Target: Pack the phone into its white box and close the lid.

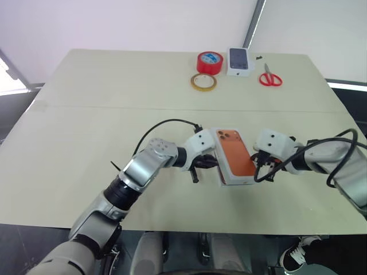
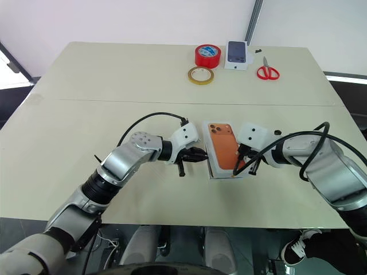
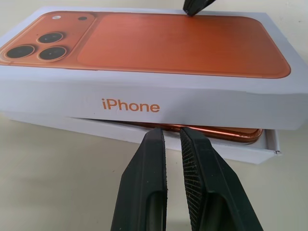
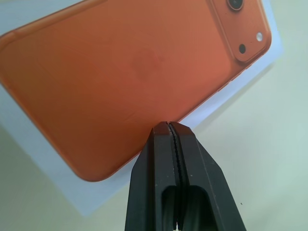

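The white box's lid (image 1: 235,156), printed with an orange phone picture, lies askew on the shallow white box (image 3: 96,126) at the table's near middle. Under the raised lid edge, the orange rim of the phone (image 3: 211,133) shows inside the box. My left gripper (image 3: 172,137) points level at the box's left side, just short of it, fingers nearly together with nothing between them. My right gripper (image 4: 168,126) is shut, its tip resting on the lid's top near the right edge. That tip (image 3: 195,6) also shows in the left wrist view.
At the table's far side stand a red tape roll (image 1: 210,62), a yellow tape ring (image 1: 203,82), a small white box with a dark phone picture (image 1: 239,61) and red scissors (image 1: 270,78). The table's front edge (image 1: 172,228) runs close below the arms.
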Robot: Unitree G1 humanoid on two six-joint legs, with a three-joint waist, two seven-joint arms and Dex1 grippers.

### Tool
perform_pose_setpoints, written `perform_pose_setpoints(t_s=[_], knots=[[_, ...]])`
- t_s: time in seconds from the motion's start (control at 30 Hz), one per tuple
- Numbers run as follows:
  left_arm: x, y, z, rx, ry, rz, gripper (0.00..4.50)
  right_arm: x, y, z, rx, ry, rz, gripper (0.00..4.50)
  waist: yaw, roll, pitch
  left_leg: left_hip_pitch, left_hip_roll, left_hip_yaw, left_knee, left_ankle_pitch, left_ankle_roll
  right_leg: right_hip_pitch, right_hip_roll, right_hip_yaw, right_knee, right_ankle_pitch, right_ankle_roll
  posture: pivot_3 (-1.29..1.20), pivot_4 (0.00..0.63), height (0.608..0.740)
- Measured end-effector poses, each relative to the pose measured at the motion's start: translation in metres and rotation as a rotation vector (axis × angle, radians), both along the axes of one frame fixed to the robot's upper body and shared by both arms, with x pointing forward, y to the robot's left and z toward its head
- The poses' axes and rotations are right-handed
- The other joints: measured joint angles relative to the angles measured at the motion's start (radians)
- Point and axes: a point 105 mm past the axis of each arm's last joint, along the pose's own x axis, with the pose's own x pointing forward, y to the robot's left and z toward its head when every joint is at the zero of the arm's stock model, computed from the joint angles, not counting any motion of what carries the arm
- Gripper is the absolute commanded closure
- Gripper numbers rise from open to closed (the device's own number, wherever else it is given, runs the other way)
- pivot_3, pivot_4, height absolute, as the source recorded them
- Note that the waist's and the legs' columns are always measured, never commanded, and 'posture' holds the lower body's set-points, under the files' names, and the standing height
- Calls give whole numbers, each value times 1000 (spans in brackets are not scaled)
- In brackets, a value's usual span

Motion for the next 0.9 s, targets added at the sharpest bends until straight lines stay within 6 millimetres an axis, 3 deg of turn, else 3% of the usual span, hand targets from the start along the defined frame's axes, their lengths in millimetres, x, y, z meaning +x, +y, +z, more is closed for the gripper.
perform_pose_setpoints(t_s=[0.23,0.47,0.9], knots=[[2,5,0,8,-4,10,3919,1,-4,2,9,4,-13,4479,0,0,0,0,0,0,0,0,0,0,0,0,0,0,0,0,150,740],[-2,9,5,0,-7,-13,3919,10,-31,2,-22,1,-94,4479,0,0,0,0,0,0,0,0,0,0,0,0,0,0,0,0,150,740],[-3,7,5,-6,6,-12,3919,0,-13,-11,15,55,-8,4479,0,0,0,0,0,0,1,0,0,0,0,0,1,0,0,0,150,740]])
